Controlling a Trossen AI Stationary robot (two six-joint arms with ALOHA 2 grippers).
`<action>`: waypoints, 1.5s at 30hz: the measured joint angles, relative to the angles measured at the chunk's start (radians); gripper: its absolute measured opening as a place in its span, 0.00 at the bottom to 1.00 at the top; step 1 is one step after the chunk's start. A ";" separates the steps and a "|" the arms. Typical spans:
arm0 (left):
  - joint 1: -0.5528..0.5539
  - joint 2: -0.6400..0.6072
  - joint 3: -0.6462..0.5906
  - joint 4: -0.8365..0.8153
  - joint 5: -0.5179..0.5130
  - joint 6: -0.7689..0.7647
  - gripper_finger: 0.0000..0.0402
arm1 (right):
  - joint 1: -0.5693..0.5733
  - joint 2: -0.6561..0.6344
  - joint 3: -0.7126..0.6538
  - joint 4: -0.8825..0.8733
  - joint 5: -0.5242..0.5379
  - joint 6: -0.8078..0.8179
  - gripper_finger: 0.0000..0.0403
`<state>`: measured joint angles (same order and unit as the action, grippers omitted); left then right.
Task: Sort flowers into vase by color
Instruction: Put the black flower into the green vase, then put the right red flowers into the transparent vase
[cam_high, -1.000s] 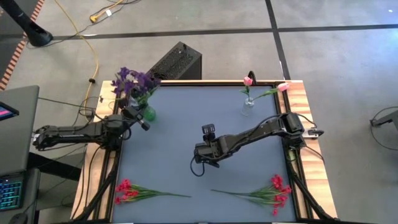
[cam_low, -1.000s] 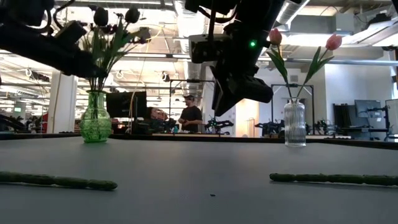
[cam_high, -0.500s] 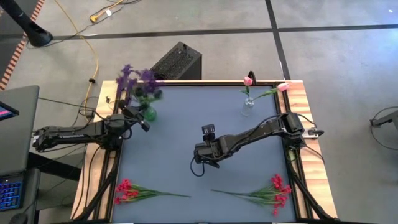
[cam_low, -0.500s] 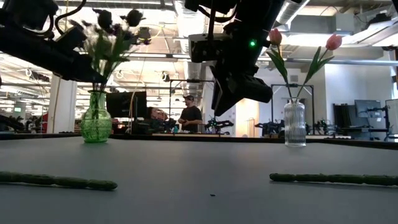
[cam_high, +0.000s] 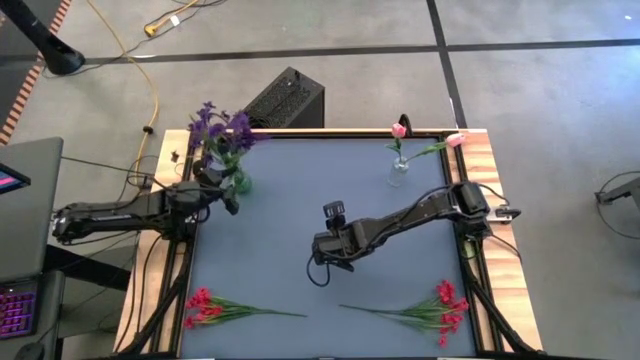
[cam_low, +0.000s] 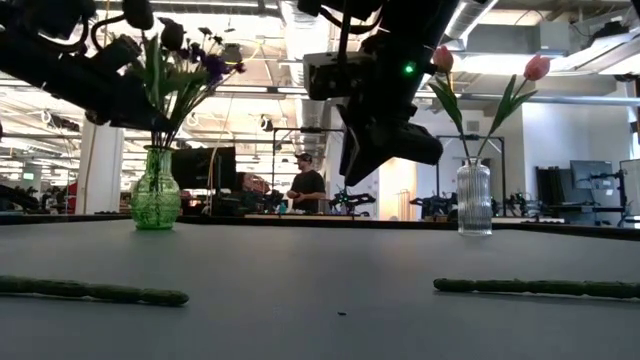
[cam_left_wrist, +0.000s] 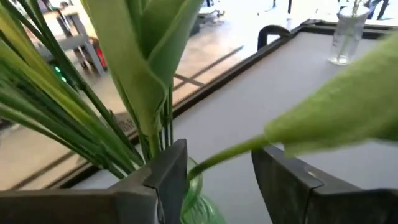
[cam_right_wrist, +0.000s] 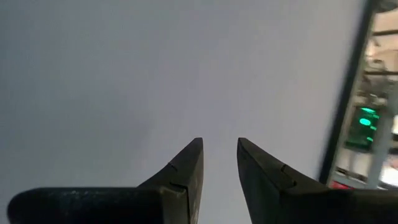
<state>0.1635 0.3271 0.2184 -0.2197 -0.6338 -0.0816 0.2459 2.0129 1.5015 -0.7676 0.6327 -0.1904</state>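
The left gripper (cam_left_wrist: 214, 171) is parted around a green stem above the green vase (cam_high: 238, 182), where the purple flowers (cam_high: 222, 127) are held. The right gripper (cam_right_wrist: 217, 165) is kept slightly parted and empty over mid-table.

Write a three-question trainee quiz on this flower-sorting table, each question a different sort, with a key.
1. True or false: the pink tulips stand in the clear vase.
2. Multiple choice: the left gripper is (A) beside the green vase among the purple flowers' stems, (B) over the red sprays, (C) at the clear vase.
3. Fill in: two bunches of red flowers, one left and one right, lie flat on the ____.

Key:
1. True.
2. A; its fingers stand apart with a green stem between them. The right gripper hangs over bare mid-table, fingers slightly apart.
3. Table, along its near edge.
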 joint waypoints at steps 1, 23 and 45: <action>0.000 0.000 0.010 -0.024 0.009 -0.015 0.43 | 0.004 0.000 0.006 -0.006 -0.017 -0.001 0.30; 0.000 0.088 0.237 -0.372 0.147 -0.341 0.43 | 0.146 0.000 0.168 -0.230 -0.246 0.180 0.30; -0.151 0.459 0.646 -1.070 0.437 -0.518 0.43 | 0.234 0.000 0.168 -0.442 -0.534 0.479 0.30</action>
<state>0.0122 0.7861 0.8648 -1.2893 -0.1972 -0.5993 0.4803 2.0132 1.6691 -1.2096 0.0990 0.2885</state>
